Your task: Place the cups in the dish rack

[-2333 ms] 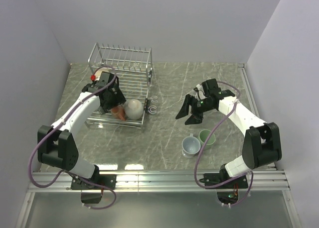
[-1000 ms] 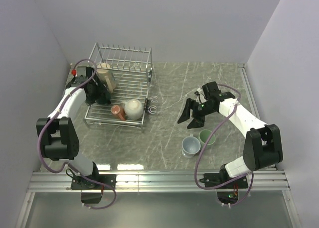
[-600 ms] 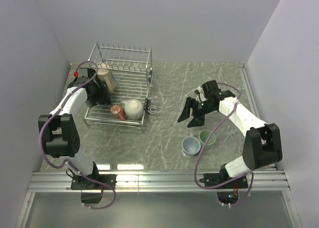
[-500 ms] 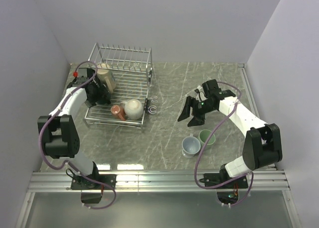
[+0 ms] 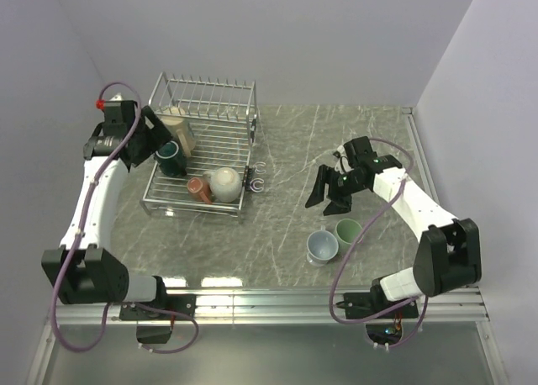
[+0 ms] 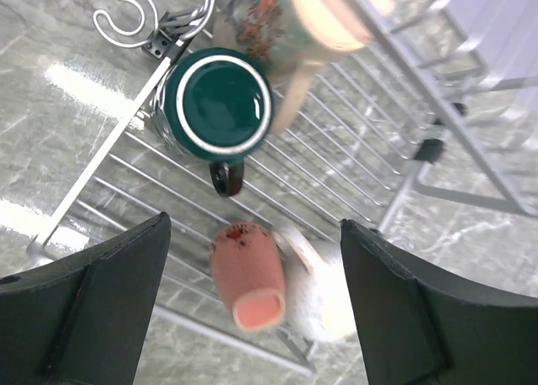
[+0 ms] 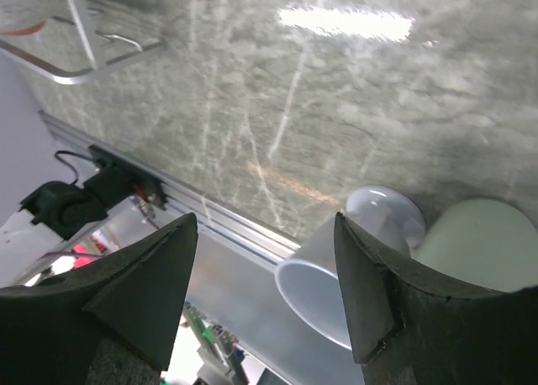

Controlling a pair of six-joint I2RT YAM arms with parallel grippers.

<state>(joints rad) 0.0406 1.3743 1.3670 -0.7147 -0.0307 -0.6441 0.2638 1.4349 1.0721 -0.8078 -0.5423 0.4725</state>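
**Ana:** Which mugs are not in yet?

**Ben:** Two. The blue-grey mug (image 5: 322, 246) and the pale green mug (image 5: 349, 232) stand side by side on the bench (image 5: 286, 141). They are well to the right of the dish rack (image 5: 223, 145) and nearer the arm bases than it is.

**Ana:** And the right gripper (image 5: 330, 195)?

**Ben:** It hangs just past those two mugs, also to the right of the rack. Its jaws are wide apart and hold nothing, likely so a mug can fit between them.

**Ana:** What sits in the rack?

**Ben:** At the rack's near edge the red-brown mug (image 5: 198, 189) lies tipped over. Beside it is the cream mug (image 5: 225, 183), which looks mouth down. Farther in, on the rack's left side, the dark green mug (image 5: 168, 160) stands mouth down on the wires. Behind it the tan mug (image 5: 179, 129) leans, tilted, close to the rack's back tines (image 5: 206, 95).

**Ana:** And the left gripper (image 6: 252, 227)?

**Ben:** It is up over the rack's left side, looking down on the green mug. Its jaws are spread and empty, which fits a mug just set down.

**Ana:** What changed?

**Ben:** Half a second ago that gripper was low, right at the green mug. Now it has lifted up and off to the rack's left, and the mug stands alone. The right gripper and the two bench mugs have hardly moved.
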